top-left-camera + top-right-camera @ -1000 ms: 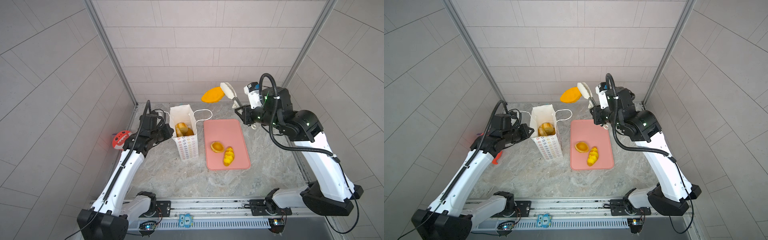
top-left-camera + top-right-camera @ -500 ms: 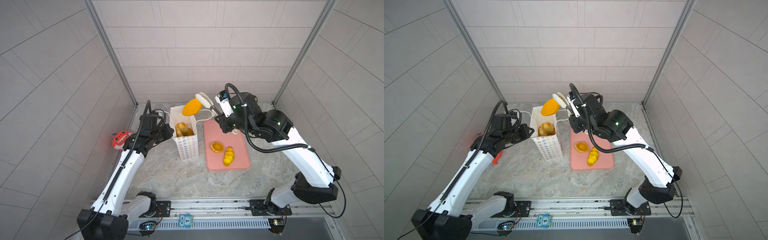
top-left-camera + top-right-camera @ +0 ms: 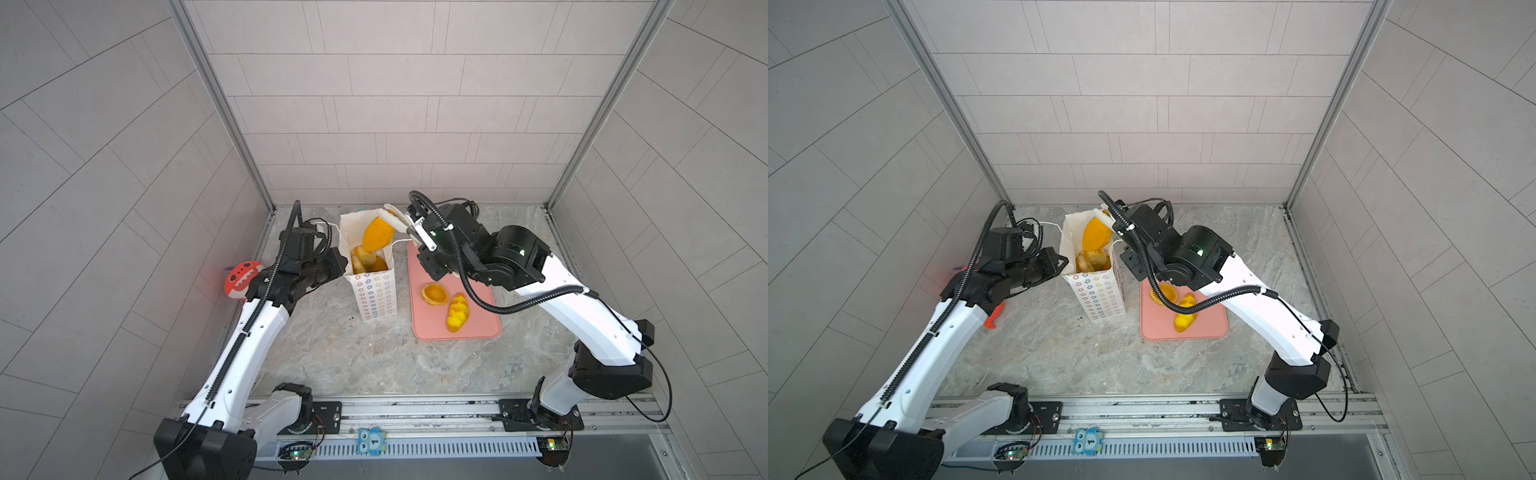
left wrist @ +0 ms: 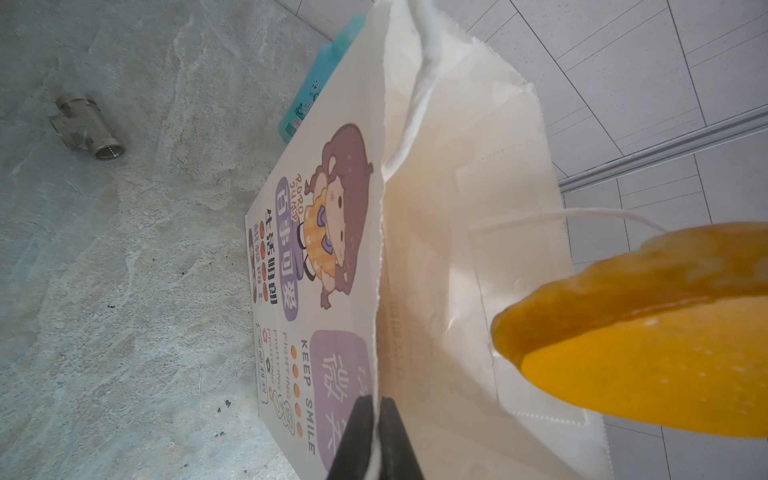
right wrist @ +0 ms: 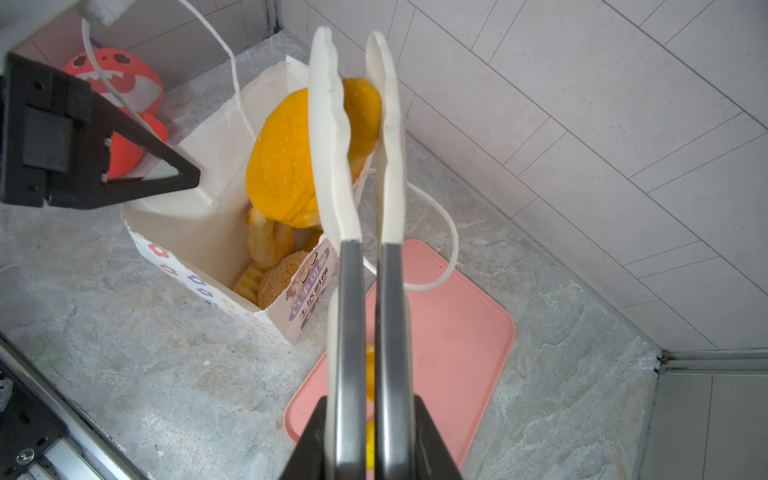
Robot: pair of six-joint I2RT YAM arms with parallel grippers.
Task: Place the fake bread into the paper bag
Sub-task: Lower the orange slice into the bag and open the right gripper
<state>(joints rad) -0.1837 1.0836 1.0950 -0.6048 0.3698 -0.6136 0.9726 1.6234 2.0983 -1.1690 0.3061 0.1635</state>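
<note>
the big orange bread (image 5: pixel 282 166) is up in the air, right over the open top of the paper bag (image 3: pixel 376 295). it is a long oval and hangs on a slant, low end pointing down into the bag, high end pinched between the white tips of the tongs (image 5: pixel 328 137). i cannot tell if the low end is past the rim yet. my right gripper (image 5: pixel 370 436) is squeezed tight on the metal handles of the tongs, so the bread sits out past the tong tips, on the bag side of the gripper. my left gripper (image 4: pixel 376 440) is pressed together on the bag's wall at the rim, holding the mouth open. more bread lies in the bag, a seeded bun (image 5: pixel 280 278) among it, with room above. two pieces sit on the pink tray (image 3: pixel 473 328) just beside the bag: a round tart (image 3: pixel 434 294) and a bumpy loaf (image 3: pixel 457 318). the right arm is nearer to them; the left is busy with the bag. i think the next move is to let the tongs spread so the bread slides in low end first. the cord handle (image 5: pixel 455 239) hangs close to the tongs and might snag.
</note>
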